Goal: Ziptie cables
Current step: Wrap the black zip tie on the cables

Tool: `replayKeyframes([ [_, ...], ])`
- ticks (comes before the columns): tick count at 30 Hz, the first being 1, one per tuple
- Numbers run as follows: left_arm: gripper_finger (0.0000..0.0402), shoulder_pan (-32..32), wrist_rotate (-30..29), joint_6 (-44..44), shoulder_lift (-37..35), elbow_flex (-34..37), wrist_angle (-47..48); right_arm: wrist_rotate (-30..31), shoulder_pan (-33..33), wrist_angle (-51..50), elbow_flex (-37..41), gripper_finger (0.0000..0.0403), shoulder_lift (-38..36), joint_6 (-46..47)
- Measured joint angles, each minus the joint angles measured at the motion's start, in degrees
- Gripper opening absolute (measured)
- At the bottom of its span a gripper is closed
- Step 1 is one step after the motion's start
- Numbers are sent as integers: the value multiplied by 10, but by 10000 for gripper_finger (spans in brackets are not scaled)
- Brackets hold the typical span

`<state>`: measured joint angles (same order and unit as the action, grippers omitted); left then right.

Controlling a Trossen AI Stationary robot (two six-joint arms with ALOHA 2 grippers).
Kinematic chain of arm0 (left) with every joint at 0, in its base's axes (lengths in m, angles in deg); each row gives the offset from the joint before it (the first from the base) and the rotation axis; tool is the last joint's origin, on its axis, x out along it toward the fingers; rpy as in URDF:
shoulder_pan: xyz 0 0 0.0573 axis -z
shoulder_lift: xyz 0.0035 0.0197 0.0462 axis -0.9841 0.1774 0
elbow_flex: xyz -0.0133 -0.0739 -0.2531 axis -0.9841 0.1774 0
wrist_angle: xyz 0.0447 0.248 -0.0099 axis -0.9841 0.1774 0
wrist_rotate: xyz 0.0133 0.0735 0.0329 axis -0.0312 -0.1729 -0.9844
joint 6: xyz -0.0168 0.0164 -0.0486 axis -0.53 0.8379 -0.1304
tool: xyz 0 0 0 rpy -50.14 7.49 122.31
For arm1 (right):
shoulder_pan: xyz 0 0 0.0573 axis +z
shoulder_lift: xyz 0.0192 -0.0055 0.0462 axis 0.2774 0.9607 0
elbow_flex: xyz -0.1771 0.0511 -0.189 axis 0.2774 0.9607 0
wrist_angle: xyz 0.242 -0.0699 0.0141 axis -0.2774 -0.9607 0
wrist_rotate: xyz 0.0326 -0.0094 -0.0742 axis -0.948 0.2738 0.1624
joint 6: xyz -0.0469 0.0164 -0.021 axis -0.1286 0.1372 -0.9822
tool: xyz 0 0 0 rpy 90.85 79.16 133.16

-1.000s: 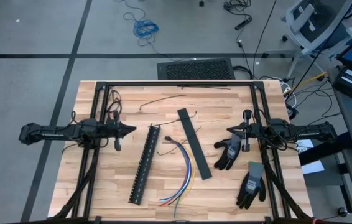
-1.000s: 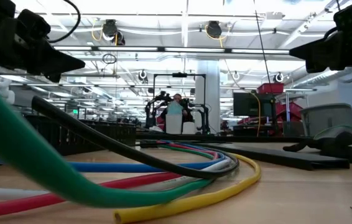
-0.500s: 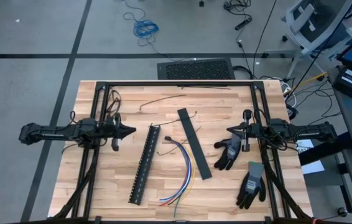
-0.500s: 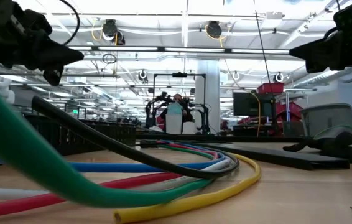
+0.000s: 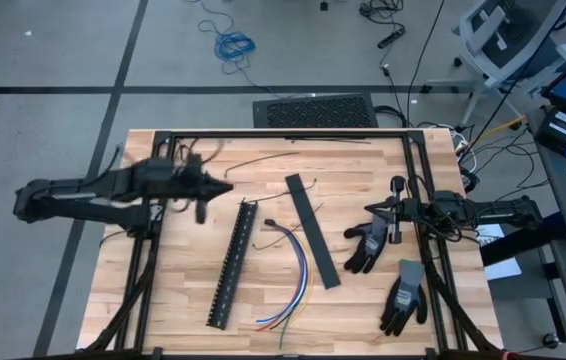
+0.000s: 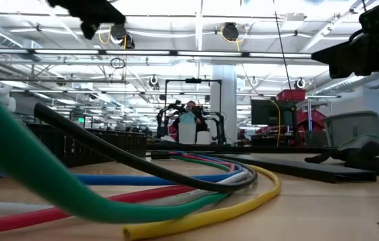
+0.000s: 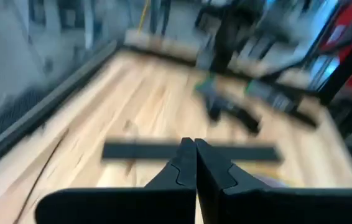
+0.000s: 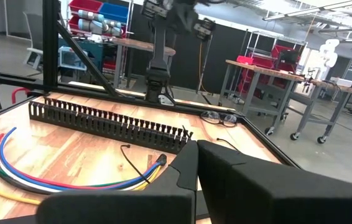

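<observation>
Both tools well apart from cables (image 5: 291, 268)

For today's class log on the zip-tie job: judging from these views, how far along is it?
Nothing looks done: the cables lie loose and fanned out on the table, between the slotted strip and the flat bar, with no tie around them. In hand: nothing; the left gripper is shut above the table and the right gripper waits shut over a glove. Gathering and tying all remain.

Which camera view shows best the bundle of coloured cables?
The high view: the cables lie whole, curved beside the black slotted strip. The low view shows long lengths of them, the right wrist view one part; the left wrist view shows only a blurred bit.
</observation>
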<state>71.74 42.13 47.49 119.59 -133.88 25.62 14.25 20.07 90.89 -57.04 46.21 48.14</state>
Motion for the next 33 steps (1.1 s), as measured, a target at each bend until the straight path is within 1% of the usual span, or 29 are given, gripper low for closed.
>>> replayKeyframes([
  [1,0,-14,14,12,29,-31,29,0,0,0,0,0,0,0],
  [5,0,-76,63,45,142,-139,99,0,0,0,0,0,0,0],
  [10,0,-137,145,-6,283,-258,139,0,0,0,0,0,0,0],
  [14,8,-161,147,-7,382,-363,200,0,0,1,0,0,0,0],
  [16,27,-170,147,-6,424,-411,236,0,0,0,0,0,0,0],
  [18,57,-173,149,2,459,-450,261,0,0,0,0,0,0,0],
  [21,105,-183,150,14,495,-477,296,0,0,0,0,0,0,0],
  [24,144,-205,162,26,524,-478,338,0,0,0,0,0,0,0],
  [25,152,-212,178,28,538,-478,347,0,0,0,0,0,0,0],
  [28,162,-238,277,34,585,-477,355,0,0,0,0,0,0,0],
  [33,164,-280,372,23,682,-477,355,0,0,0,0,0,0,0],
])
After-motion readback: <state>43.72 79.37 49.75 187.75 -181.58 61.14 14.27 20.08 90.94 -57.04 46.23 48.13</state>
